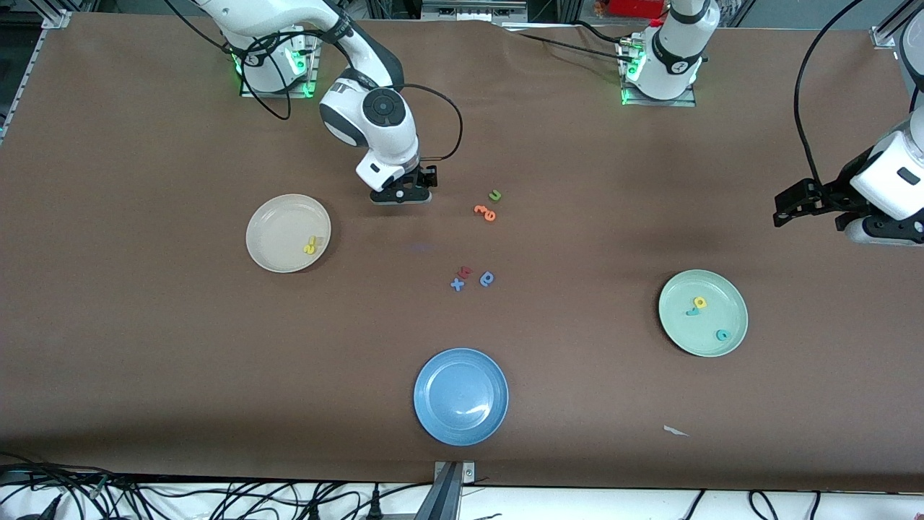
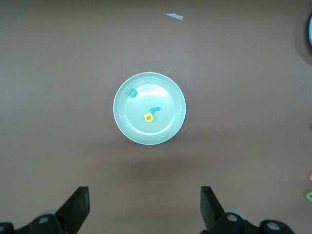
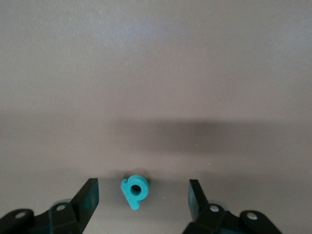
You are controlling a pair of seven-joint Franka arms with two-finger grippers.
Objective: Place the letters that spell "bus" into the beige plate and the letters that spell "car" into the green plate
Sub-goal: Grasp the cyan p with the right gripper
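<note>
1. The right claw (image 3: 141, 195) stood wide and empty, low over the desk (image 1: 144, 347), its fingers either side of the small teal foam letter b (image 3: 134, 190) lying flat in the lower middle of the right wrist view.
2. To grip well, it should probably centre on the loop, descend, then close gently.
3. The round cream-beige plate (image 1: 278, 217), left of centre in the front view, held two yellow foam letters (image 1: 310, 245).
4. The left claw (image 2: 144, 207) waited wide and empty above the pale mint-green plate (image 1: 729, 296).

We counted three plates: one beige plate (image 1: 271, 249), one green plate (image 1: 715, 343) and one blue plate (image 1: 460, 396). Two yellow letters (image 1: 310, 245) lay in the beige one. Three lay in the green one: a yellow a (image 1: 699, 302), a teal r (image 1: 691, 312) and a teal c (image 1: 722, 335). Loose on the worktop (image 1: 144, 325) we counted one teal b (image 3: 134, 189), one green u (image 1: 494, 195), two orange letters (image 1: 486, 212), two blue letters (image 1: 473, 281) and one small reddish one (image 1: 465, 271).
</note>
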